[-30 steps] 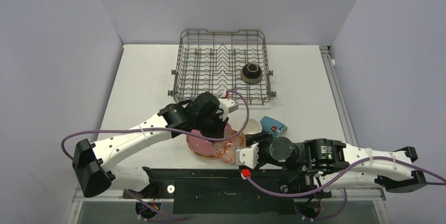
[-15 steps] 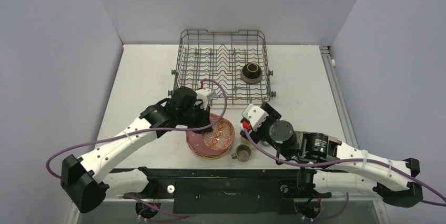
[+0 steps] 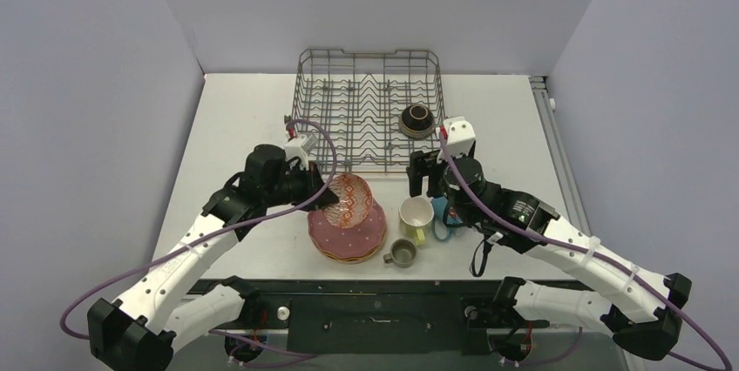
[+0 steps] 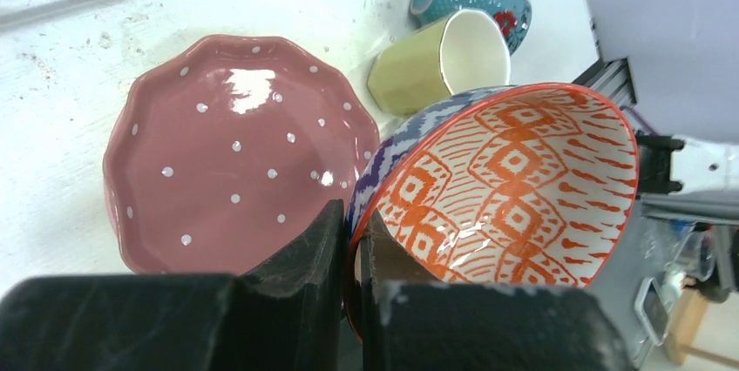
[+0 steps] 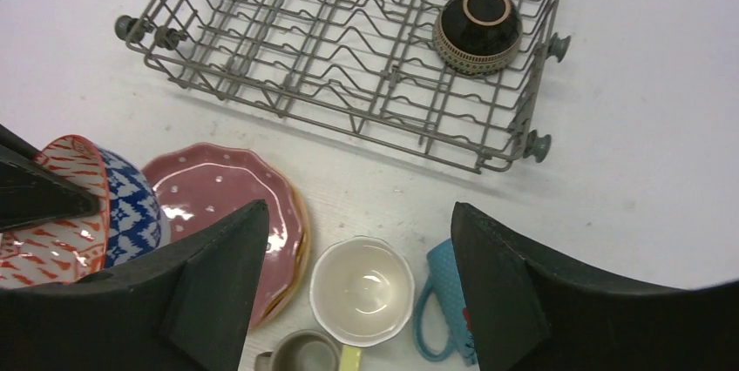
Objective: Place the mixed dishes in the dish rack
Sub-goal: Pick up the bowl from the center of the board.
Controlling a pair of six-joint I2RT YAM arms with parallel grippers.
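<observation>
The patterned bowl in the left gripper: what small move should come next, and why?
Probably carry the patterned bowl toward the dish rack. The left gripper pinches its rim, holding it above the pink plate; the rack's left rows look free, with only the dark brown bowl at its right.
</observation>
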